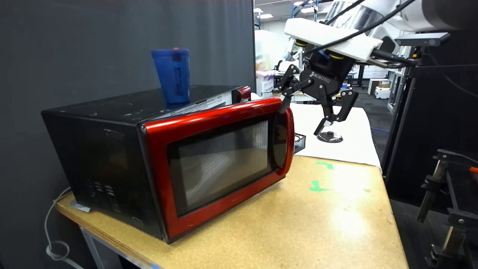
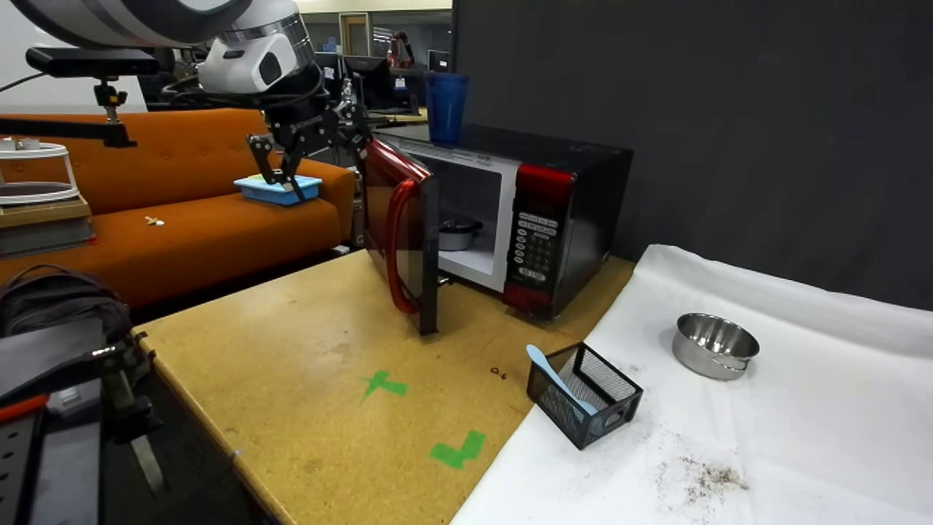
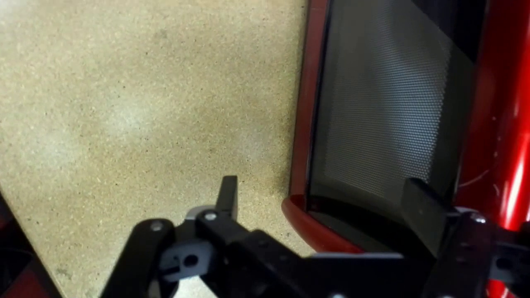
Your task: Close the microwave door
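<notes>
The microwave door (image 1: 162, 179), a red frame around a dark window, stands ajar. In an exterior view the door (image 2: 399, 219) is swung out from the black microwave body (image 2: 594, 211), with the white-framed cavity showing. In the wrist view the door (image 3: 304, 136) fills the right side. My gripper (image 1: 301, 116) is open, with nothing between its fingers. It also shows in an exterior view (image 2: 329, 173) and in the wrist view (image 3: 325, 194). One finger is at the door's top edge near the handle end; I cannot tell if they touch. The other finger hangs in front of the door.
A blue cup (image 1: 171, 74) stands on the microwave's top. A grey pot (image 2: 458, 237) sits inside the cavity. A black mesh basket (image 2: 583, 397) with a light blue spoon and a metal bowl (image 2: 714, 348) are beyond the handle side. A dark lid (image 1: 329, 137) lies on white cloth.
</notes>
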Tool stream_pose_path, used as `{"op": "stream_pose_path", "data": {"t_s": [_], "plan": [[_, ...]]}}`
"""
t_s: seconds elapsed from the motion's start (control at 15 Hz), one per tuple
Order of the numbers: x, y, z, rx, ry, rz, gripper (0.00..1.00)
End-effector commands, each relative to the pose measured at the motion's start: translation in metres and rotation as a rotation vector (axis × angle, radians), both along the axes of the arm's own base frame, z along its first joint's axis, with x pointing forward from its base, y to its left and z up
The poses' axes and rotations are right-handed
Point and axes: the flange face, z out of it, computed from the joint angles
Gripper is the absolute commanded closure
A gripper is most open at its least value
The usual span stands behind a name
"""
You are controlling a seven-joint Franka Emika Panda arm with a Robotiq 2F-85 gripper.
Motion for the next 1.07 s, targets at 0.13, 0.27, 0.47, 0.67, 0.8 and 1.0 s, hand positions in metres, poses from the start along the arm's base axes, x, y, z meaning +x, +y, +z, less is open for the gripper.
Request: {"op": "stream_pose_path", "data": {"t_s": [0.13,0.27,0.47,0.67,0.8,1.0], "plan": [[-0.009,-0.018,0.045,0.128,-0.136,-0.232,0.26],[-0.010,-0.026,0.064,0.144,-0.193,-0.282,0.30],[-0.017,-0.019,0.072,0.138,-0.224,-0.313,0.51],[-0.032,0.010,0.065,0.159,-0.221,-0.321,0.70],[-0.042,0.034,0.057,0.155,-0.203,-0.307,0.86],[-0.049,0.050,0.045,0.131,-0.180,-0.316,1.00]]}}
